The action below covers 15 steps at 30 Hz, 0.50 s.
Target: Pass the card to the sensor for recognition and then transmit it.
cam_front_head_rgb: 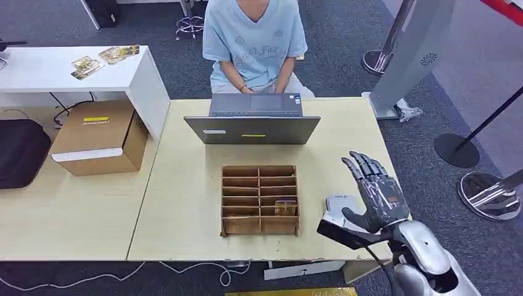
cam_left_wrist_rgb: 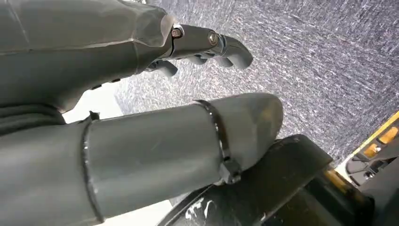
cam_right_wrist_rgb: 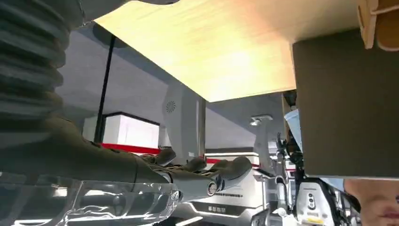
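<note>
A wooden slotted box (cam_front_head_rgb: pixel 259 200) stands in the middle of the pale table (cam_front_head_rgb: pixel 185 203). A yellowish card (cam_front_head_rgb: pixel 285 206) stands in one of its right-hand slots near the front. A small white sensor (cam_front_head_rgb: pixel 337 204) lies on the table to the right of the box. My right hand (cam_front_head_rgb: pixel 376 192) hovers just right of the sensor, fingers spread and holding nothing. In the right wrist view that hand (cam_right_wrist_rgb: pixel 197 172) is bare in front of the room beyond the table. My left hand (cam_left_wrist_rgb: pixel 141 117) hangs over grey carpet and holds nothing.
A grey laptop (cam_front_head_rgb: pixel 253 123) stands open behind the box, its back (cam_right_wrist_rgb: pixel 343 103) toward me. A person (cam_front_head_rgb: pixel 254 43) sits at it on the far side. A cardboard carton (cam_front_head_rgb: pixel 98 137) rests on the table at the left. Stanchion bases (cam_front_head_rgb: pixel 490 194) stand on the floor at the right.
</note>
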Available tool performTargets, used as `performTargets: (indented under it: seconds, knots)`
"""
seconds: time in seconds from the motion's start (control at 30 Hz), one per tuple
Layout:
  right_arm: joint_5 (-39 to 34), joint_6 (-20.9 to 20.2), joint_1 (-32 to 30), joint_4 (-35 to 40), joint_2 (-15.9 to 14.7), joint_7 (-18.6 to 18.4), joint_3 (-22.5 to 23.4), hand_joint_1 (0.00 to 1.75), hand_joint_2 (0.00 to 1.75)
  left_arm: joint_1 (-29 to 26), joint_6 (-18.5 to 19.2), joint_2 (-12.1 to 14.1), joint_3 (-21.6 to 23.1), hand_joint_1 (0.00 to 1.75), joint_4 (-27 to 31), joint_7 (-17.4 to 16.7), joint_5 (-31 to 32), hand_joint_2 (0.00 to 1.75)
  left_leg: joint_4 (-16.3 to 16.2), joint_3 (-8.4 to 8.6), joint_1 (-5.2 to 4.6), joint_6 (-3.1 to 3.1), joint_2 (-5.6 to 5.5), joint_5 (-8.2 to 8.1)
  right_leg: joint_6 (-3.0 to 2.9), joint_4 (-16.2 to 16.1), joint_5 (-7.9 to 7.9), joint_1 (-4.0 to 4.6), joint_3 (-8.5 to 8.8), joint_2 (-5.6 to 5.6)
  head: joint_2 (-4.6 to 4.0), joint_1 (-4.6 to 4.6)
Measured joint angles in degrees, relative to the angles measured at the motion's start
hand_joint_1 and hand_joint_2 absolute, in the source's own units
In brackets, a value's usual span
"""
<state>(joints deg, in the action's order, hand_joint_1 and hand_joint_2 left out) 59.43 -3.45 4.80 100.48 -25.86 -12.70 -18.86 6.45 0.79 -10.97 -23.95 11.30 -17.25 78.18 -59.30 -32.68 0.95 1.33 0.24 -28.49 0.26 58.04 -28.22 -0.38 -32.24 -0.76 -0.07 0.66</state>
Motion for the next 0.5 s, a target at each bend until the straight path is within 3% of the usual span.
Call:
performTargets:
  seconds: [0.5]
  knots:
    - [-2.9, -1.1, 5.6, -2.8, -2.3, 0.3, -4.0, 0.0, 1.75, 0.0, 0.4, -0.1, 2.0, 0.0, 0.0, 0.6, 1.9, 0.0, 0.0, 0.0, 0.0, -0.02, 0.0, 0.01, 0.0, 0.0, 0.0, 0.0, 0.0, 0.0, 0.0, -0.02]
